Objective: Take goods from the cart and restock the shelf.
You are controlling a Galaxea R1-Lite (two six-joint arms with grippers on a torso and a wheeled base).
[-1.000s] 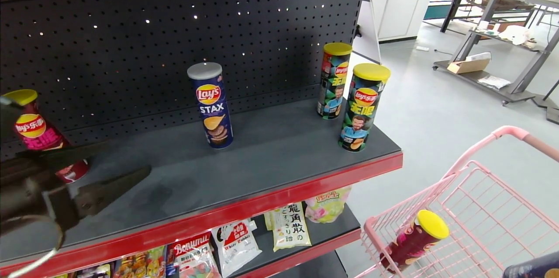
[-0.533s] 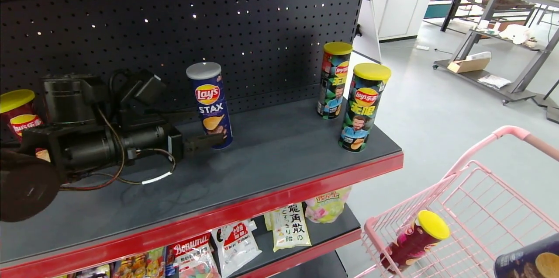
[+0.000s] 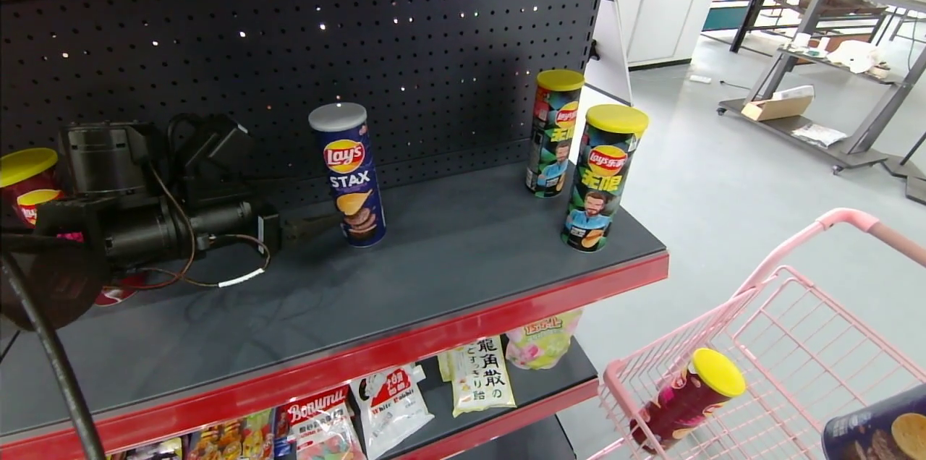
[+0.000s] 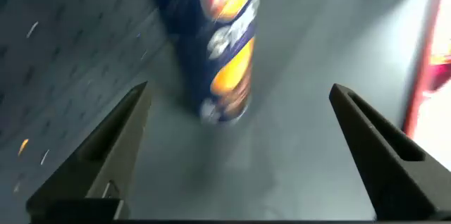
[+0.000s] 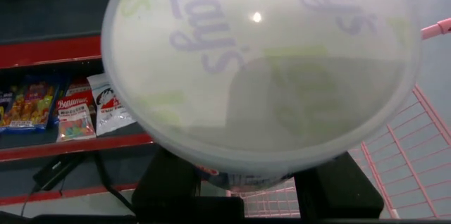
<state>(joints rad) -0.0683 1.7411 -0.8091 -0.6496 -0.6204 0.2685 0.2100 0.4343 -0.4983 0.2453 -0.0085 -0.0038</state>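
Note:
A blue chip can [image 3: 348, 174] with a grey lid stands upright at the middle of the dark shelf [image 3: 448, 257]. My left gripper [image 3: 312, 224] lies low over the shelf just to its left, pointing at its base. In the left wrist view the gripper [image 4: 239, 89] is open, and the blue can [image 4: 225, 48] stands just beyond its fingertips [image 4: 134, 111]. My right gripper [image 5: 264, 190] is shut on another blue chip can [image 3: 879, 431] at the lower right, beside the cart; its translucent lid [image 5: 261, 62] faces the wrist camera.
Two green cans with yellow lids [image 3: 553, 133] [image 3: 604, 178] stand at the shelf's right end. A red can [image 3: 25, 181] sits far left behind my left arm. The pink cart [image 3: 796, 330] holds a maroon can [image 3: 684, 398]. Snack bags [image 3: 391, 406] fill the lower shelf.
My left gripper moved from the shelf's front left up to the standing blue can, then drew back slightly to the left. The can in my right gripper came slightly further into view at the lower right.

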